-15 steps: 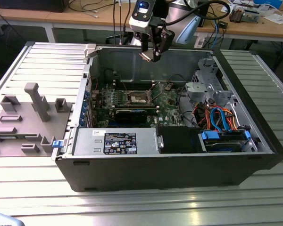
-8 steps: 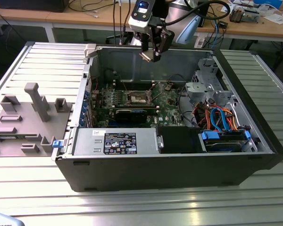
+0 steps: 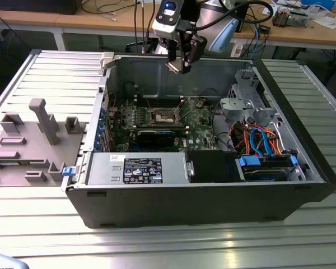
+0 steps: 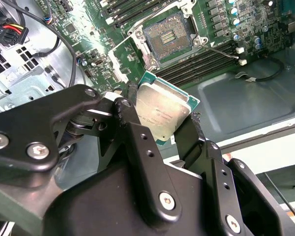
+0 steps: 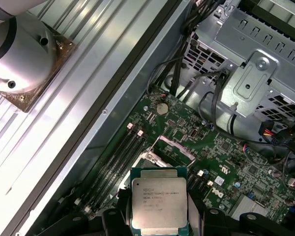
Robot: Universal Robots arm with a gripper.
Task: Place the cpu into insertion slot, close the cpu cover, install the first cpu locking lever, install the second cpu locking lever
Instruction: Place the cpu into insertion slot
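Gripper point(image 3: 178, 63): we are logging it as hanging above the open computer case, near the rear wall. Its two black fingers point(image 4: 132, 129) are pressing on opposite edges of the cpu point(image 4: 164, 110), leaving only the chip's width between them.

Table point(image 3: 45, 241): we are listing a ribbed aluminium surface carrying everything below.

Computer case point(image 3: 190, 207): we are noting a dark tower lying on its side with the side panel off.

Grey fixture block point(image 3: 33, 145): it is sitting on the table just beside the case, at the exterior view's left.

Power supply point(image 3: 137, 168): this silver box is lying along the case's near wall.

Motherboard point(image 3: 199, 126): the green board is lying flat on the case floor.

Insertion slot point(image 4: 166, 38): we are seeing it uncovered, with the contact field bare and nothing seated in it.

Cpu, location: it is being held in the air, metal top facing both wrist views, well apart from the slot.

Coin battery point(image 5: 161, 108): it is sitting on the board near the slot.
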